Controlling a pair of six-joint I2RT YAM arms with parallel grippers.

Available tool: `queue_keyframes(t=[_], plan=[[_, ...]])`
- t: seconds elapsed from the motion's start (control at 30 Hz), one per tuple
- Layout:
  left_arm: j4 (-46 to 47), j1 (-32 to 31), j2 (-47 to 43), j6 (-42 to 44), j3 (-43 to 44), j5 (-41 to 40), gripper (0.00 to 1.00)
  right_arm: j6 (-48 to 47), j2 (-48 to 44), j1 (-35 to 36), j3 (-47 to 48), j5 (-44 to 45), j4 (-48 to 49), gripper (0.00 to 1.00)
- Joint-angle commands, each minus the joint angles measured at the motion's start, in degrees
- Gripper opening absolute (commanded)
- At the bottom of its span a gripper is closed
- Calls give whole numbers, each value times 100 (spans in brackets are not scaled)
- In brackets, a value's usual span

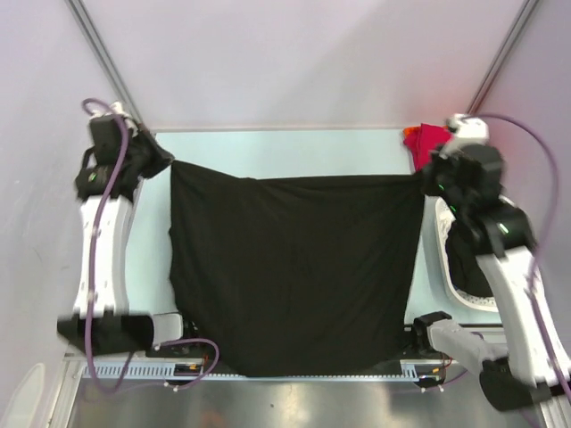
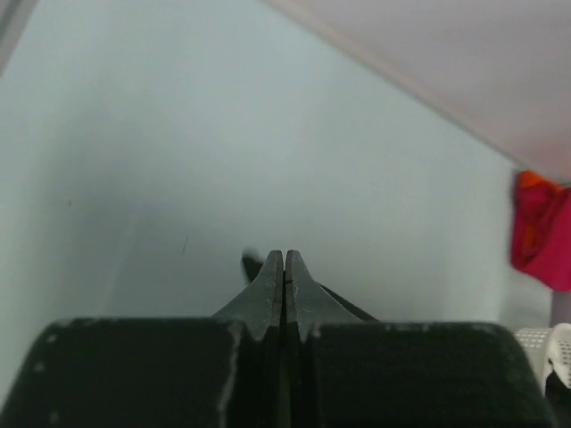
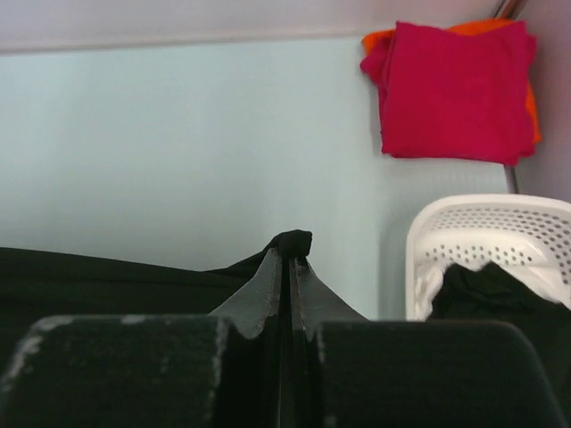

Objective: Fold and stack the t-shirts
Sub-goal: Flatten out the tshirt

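Two pinches | left fingers (image 2: 268, 290) and right fingers (image 3: 268, 285) clamped shut on far corners of black cloth t-shirt (image 1: 294, 267), seemingly stretching it flat over pale table (image 1: 268, 144) for folding | crimson folded t-shirt (image 3: 451, 89) lies far-right

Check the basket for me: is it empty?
No, the right wrist view shows black cloth lying inside the white basket.

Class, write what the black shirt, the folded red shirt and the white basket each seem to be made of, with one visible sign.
Black shirt: soft matte cloth, perhaps cotton; it bunches into soft points at its far corners. Red shirt: matte cloth; folded flat with rounded edges. Basket: probably white moulded plastic; stiff rim, regular holes.
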Motion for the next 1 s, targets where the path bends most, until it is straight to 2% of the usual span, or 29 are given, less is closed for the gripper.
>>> queue_keyframes(t=[0.0, 0.07, 0.17, 0.27, 0.3, 0.33, 0.37, 0.4, 0.43, 0.47, 0.5, 0.53, 0.63, 0.77, 0.8, 0.83, 0.93, 0.97], plan=[[1197, -116, 1055, 297, 370, -209, 0, -413, 1187, -44, -484, 78, 2245, 0], [1224, -195, 1967, 438, 785, -182, 0, -535, 1717, -79, -415, -1, 2746, 0], [1364, -283, 2787, 369, 1672, -138, 0, -563, 2754, -105, -265, -2, 3388, 0], [1208, -371, 4079, 325, 3007, 89, 0, -563, 3800, -176, 156, 103, 3811, 0], [1146, -380, 4796, 229, 3707, 247, 0, -563, 4081, -202, 445, 96, 3855, 4], [1128, -380, 5081, 132, 3975, 301, 4, -563, 4762, -237, 691, 130, 3751, 5], [1040, -389, 5354, 53, 4465, 414, 25, -563, 5048, -246, 902, 339, 3716, 25], [926, -406, 5913, 61, 4757, 337, 85, -537, 5372, -264, 1348, 420, 3654, 41], [812, -476, 6102, 105, 5021, 258, 99, -467, 5611, -281, 1536, 464, 3514, 53], [724, -477, 6225, 122, 5162, 179, 100, -388, 5900, -290, 1642, 604, 3513, 77], [775, -468, 6244, 96, 5068, 230, 100, -317, 5955, -281, 1747, 684, 3565, 80], [802, -459, 6201, 114, 4989, 205, 100, -317, 5982, -273, 1801, 737, 3618, 99], [864, -442, 5929, 166, 4532, 178, 99, -422, 6009, -194, 2082, 921, 3426, 100], [916, -416, 5323, 263, 3699, 309, 100, -352, 5282, -97, 1802, 790, 3215, 100], [942, -381, 5174, 254, 3505, 588, 100, -360, 5149, -1, 1697, 790, 3023, 100], [986, -372, 4754, 289, 3268, 669, 100, -326, 5017, 43, 1556, 755, 2882, 100], [1144, -468, 3971, 508, 1968, 881, 100, -107, 4402, 193, 1170, 772, 2293, 100], [1206, -503, 3507, 614, 1216, 890, 100, -36, 4235, 202, 768, 729, 2178, 100]])
